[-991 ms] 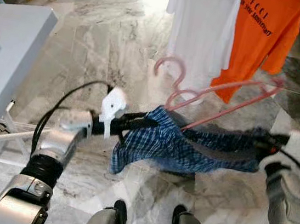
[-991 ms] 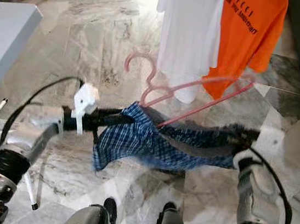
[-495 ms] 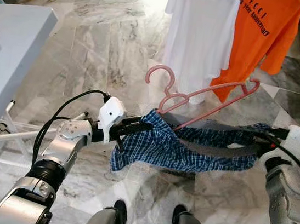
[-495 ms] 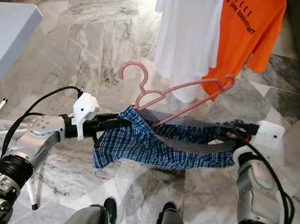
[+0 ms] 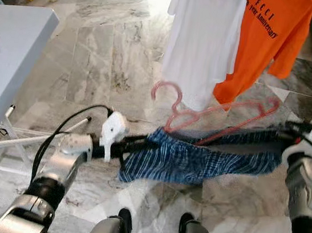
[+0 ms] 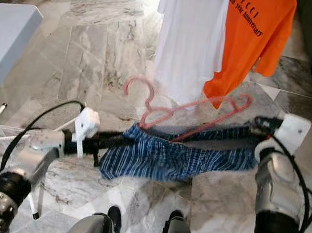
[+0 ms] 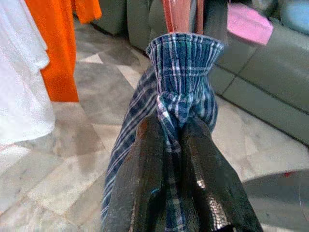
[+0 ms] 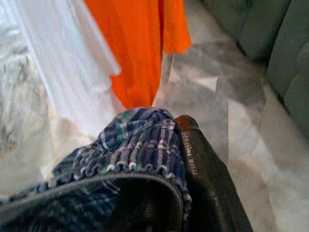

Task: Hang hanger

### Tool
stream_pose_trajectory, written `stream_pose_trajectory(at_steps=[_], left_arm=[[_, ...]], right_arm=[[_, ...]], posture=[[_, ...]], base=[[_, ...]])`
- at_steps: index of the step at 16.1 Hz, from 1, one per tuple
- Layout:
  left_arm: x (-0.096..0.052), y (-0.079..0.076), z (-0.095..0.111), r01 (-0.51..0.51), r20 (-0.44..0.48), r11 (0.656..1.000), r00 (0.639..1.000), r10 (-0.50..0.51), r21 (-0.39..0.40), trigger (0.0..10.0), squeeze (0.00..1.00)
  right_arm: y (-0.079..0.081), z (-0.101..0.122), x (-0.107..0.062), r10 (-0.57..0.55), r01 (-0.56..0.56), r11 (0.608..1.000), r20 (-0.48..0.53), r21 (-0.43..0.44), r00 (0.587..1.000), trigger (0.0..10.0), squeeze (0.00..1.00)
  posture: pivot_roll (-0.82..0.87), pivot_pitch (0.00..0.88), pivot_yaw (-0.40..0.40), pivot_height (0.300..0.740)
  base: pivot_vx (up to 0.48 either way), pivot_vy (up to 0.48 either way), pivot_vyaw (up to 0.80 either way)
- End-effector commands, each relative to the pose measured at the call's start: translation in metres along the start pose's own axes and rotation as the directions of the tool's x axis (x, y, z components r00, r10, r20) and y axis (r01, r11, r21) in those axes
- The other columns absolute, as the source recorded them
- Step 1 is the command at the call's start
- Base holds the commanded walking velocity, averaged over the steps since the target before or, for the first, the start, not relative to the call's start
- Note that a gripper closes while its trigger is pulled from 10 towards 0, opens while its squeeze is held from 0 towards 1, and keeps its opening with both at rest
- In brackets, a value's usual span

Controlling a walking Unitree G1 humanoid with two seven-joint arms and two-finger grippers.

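Plaid shorts (image 5: 196, 159) (both hands clenched on them) now stretched wider, hanger (image 5: 214, 114) blurred.

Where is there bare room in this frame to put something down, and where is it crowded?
The pale grey tabletop at the robot's left is mostly bare, apart from a blue cloth at its edge. Crowded: straight ahead, where the left pincer and right pincer stretch the blue plaid shorts with the pink plastic hanger.

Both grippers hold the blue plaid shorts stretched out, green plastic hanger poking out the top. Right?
Not quite: the hanger is pink plastic, not green, as the left eye view shows. The rest holds: left gripper and right gripper hold the blue plaid shorts stretched between them.
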State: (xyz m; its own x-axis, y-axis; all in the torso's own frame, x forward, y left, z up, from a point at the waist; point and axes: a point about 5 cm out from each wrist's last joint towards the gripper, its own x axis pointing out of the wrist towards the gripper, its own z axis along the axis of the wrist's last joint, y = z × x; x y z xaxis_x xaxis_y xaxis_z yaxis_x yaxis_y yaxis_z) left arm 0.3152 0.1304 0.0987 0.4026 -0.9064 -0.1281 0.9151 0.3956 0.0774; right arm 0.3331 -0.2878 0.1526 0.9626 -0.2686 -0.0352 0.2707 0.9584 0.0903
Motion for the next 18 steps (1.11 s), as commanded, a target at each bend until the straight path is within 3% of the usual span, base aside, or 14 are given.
stream_pose_trajectory(at_steps=[1,4,8,18], left_arm=[[-0.009,-0.003,-0.013,-0.008,-0.049,1.0,0.999,0.007,-0.015,0.0,0.0],[-0.009,-0.008,-0.023,-0.011,-0.07,0.999,0.998,0.009,-0.035,0.0,0.0],[-0.009,-0.012,-0.03,0.021,-0.118,1.0,0.993,-0.021,0.002,0.0,0.0],[-0.009,-0.012,-0.03,0.021,-0.118,1.0,0.993,-0.021,0.002,0.0,0.0]], right_arm=[[-0.003,0.01,0.0,-0.02,0.02,1.0,0.039,-0.018,0.999,0.0,0.0],[0.004,0.028,0.001,0.0,0.003,0.999,0.078,-0.036,0.997,0.0,0.0],[0.003,0.041,0.005,-0.005,0.011,0.998,0.107,-0.061,0.994,0.0,0.0],[0.003,0.041,0.005,-0.005,0.011,0.998,0.107,-0.061,0.994,0.0,0.0]], posture=[[-0.16,0.292,0.098,0.74],[-0.17,0.295,0.09,0.74],[-0.18,0.291,0.09,0.74],[-0.18,0.291,0.09,0.74]], base=[[0.0,0.0,0.0],[0.0,0.0,0.0],[0.0,0.0,0.0],[0.0,0.0,0.0]])
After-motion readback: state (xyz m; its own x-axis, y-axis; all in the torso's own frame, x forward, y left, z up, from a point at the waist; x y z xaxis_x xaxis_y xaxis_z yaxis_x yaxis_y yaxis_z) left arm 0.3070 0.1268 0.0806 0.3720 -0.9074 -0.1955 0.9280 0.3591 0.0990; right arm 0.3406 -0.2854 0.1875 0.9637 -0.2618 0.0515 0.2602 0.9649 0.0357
